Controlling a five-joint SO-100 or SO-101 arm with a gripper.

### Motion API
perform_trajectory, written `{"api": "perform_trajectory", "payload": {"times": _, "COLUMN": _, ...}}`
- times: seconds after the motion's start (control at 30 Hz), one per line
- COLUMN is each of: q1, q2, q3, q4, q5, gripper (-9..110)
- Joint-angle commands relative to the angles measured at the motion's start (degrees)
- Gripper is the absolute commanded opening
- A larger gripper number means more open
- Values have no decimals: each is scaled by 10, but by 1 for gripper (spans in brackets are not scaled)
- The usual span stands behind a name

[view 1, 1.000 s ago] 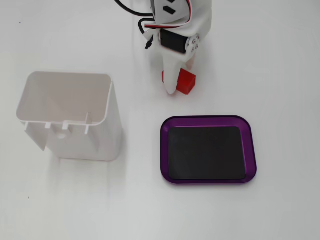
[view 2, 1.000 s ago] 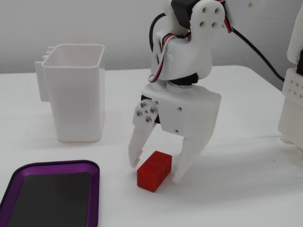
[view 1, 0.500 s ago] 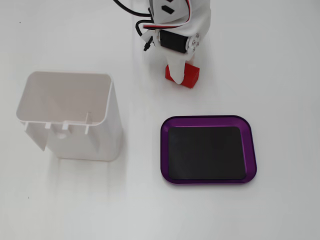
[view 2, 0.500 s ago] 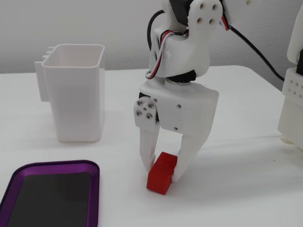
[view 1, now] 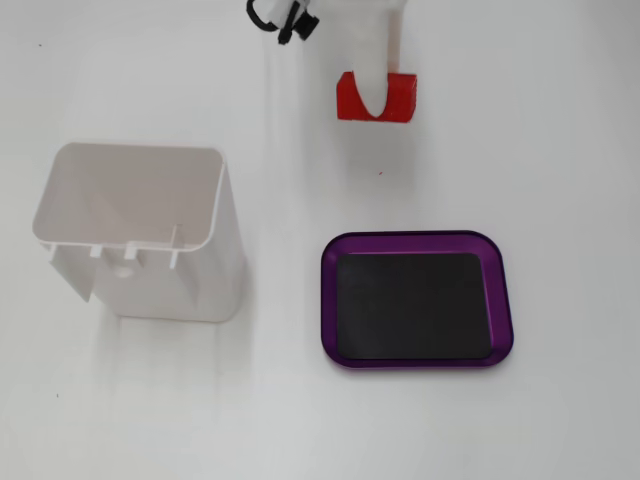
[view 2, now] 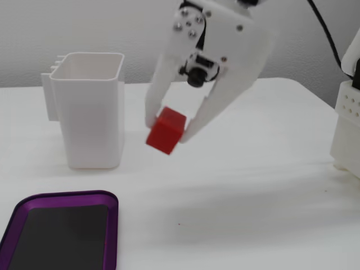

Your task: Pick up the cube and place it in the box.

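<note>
The red cube (view 2: 166, 130) sits tilted between the two white fingers of my gripper (view 2: 167, 129), which is shut on it and holds it clear of the white table. In a fixed view from above, the cube (view 1: 402, 98) is at the top centre, partly covered by a white finger of the gripper (view 1: 378, 92). The purple box (view 1: 420, 241) with a black floor lies empty, below the cube in that view. In the side fixed view the box (view 2: 62, 196) is at the bottom left, nearer the camera than the gripper.
A tall white open-topped container (view 1: 190, 280) stands left of the box; in the side fixed view it (view 2: 93, 124) is just left of the gripper. The white arm base (view 2: 349, 124) is at the right edge. A black cable (view 1: 285, 20) hangs at the top.
</note>
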Motion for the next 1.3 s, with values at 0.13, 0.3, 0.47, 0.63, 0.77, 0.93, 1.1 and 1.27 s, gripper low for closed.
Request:
{"api": "perform_trajectory", "payload": {"times": 0.13, "q1": -44, "q2": 129, "q3": 70, "q4": -241, "q5": -112, "gripper": -1}}
{"api": "perform_trajectory", "payload": {"times": 0.3, "q1": -105, "q2": 69, "q3": 168, "q4": -428, "q5": -167, "gripper": -1}}
{"api": "perform_trajectory", "payload": {"times": 0.47, "q1": -107, "q2": -86, "q3": 116, "q4": -475, "q5": -168, "gripper": -1}}
{"api": "perform_trajectory", "payload": {"times": 0.63, "q1": -98, "q2": -212, "q3": 21, "q4": -471, "q5": -137, "gripper": -1}}
{"api": "perform_trajectory", "payload": {"times": 0.77, "q1": -75, "q2": -266, "q3": -25, "q4": -471, "q5": -133, "gripper": -1}}
{"api": "perform_trajectory", "payload": {"times": 0.93, "q1": -67, "q2": -283, "q3": -30, "q4": -476, "q5": -138, "gripper": -1}}
{"api": "perform_trajectory", "payload": {"times": 1.1, "q1": -39, "q2": -287, "q3": -23, "q4": -478, "q5": -139, "gripper": -1}}
{"api": "perform_trajectory", "payload": {"times": 1.27, "q1": -19, "q2": -288, "q3": -23, "q4": -479, "q5": -139, "gripper": -1}}
